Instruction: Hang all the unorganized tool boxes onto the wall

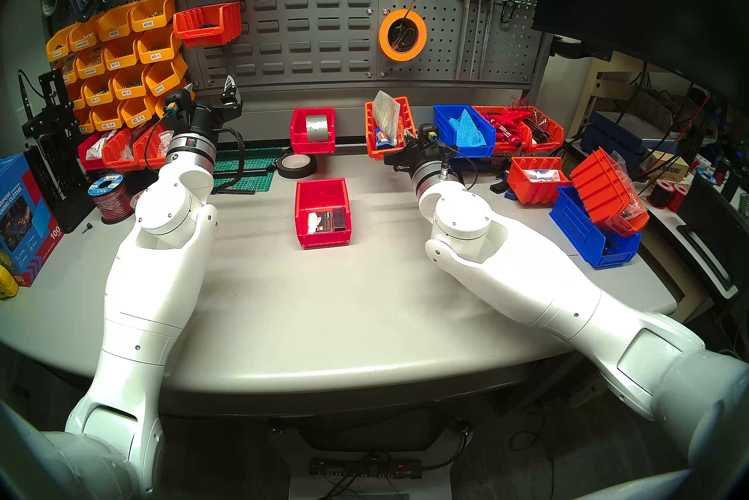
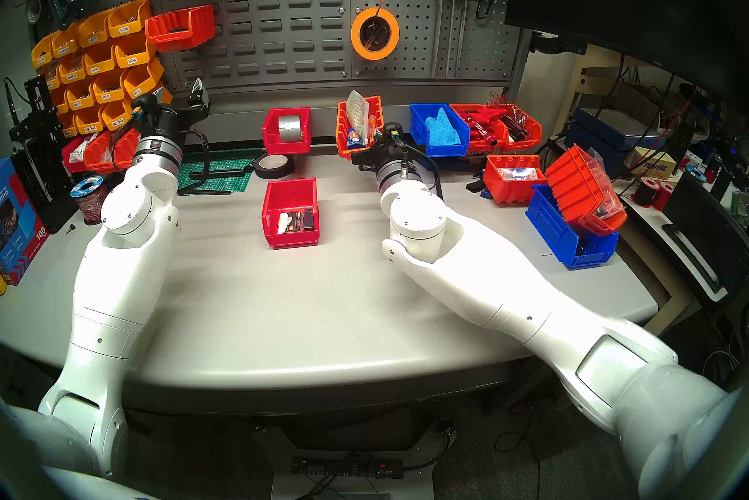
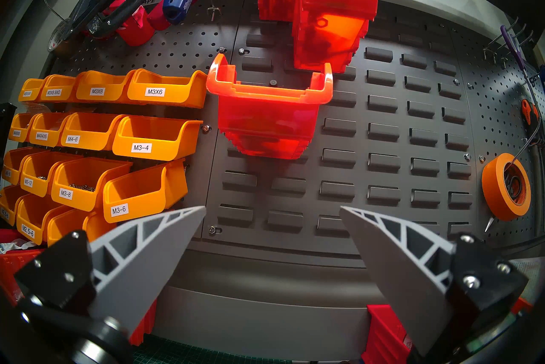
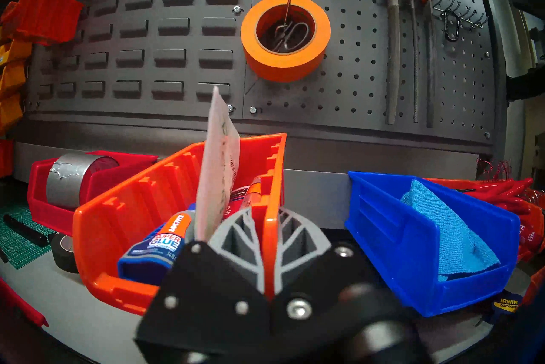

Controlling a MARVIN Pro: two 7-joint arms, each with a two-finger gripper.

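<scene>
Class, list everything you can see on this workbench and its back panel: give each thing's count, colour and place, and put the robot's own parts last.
long ribbed bin: one, orange, at the table's back, holding a packet and glue tubes
plain bin: one, red, mid-table, cards inside
bin with silver tape roll: one, red, back of table
hung bins: two in full view, orange, on the louvred back panel
labelled bins: many, yellow, panel's left
tape roll: one, orange, on the pegboard
bin with cloth: one, blue, right of the ribbed bin
left gripper: open, empty, facing the panel
right gripper: shut on the ribbed bin's right wall
</scene>
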